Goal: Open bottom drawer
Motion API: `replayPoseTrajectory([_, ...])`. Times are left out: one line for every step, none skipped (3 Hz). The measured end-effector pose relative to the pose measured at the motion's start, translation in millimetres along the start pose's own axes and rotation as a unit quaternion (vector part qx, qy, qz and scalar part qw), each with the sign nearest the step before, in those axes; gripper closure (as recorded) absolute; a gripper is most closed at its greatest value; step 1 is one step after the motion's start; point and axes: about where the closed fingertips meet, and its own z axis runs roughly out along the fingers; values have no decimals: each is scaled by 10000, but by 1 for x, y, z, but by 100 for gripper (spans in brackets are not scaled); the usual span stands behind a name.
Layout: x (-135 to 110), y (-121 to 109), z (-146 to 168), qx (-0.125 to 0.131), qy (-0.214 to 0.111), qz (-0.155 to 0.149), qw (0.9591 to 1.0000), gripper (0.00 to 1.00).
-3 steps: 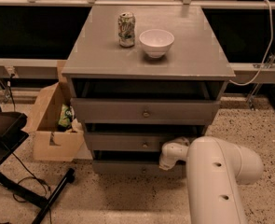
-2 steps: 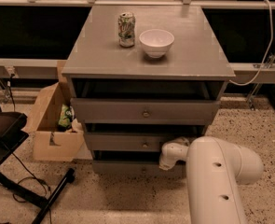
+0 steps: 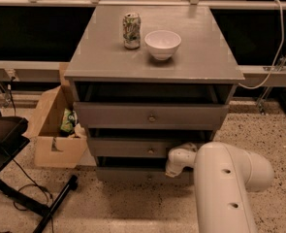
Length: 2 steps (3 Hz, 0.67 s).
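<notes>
A grey wooden chest (image 3: 152,62) with three drawers stands in the middle of the camera view. The bottom drawer (image 3: 130,175) is the lowest grey front, pulled out a little, with a dark gap above it. My white arm reaches in from the lower right, and my gripper (image 3: 174,165) sits at the bottom drawer's top edge, right of centre. The arm's end hides the fingers. The bottom drawer's knob is hard to make out. The middle drawer's knob (image 3: 150,151) and the top drawer's knob (image 3: 151,118) show.
A green can (image 3: 131,30) and a white bowl (image 3: 163,44) stand on the chest top. An open cardboard box (image 3: 55,125) with green packets sits on the floor at the left. A black stand (image 3: 16,178) with cables lies at the lower left. Speckled floor (image 3: 278,130) is at the right.
</notes>
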Motion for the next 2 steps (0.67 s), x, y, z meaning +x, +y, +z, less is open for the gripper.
replayPoseTrajectory([0,0,-1,0,0,0,10000,17])
replayPoseTrajectory([0,0,-1,-3,1,0,10000,0])
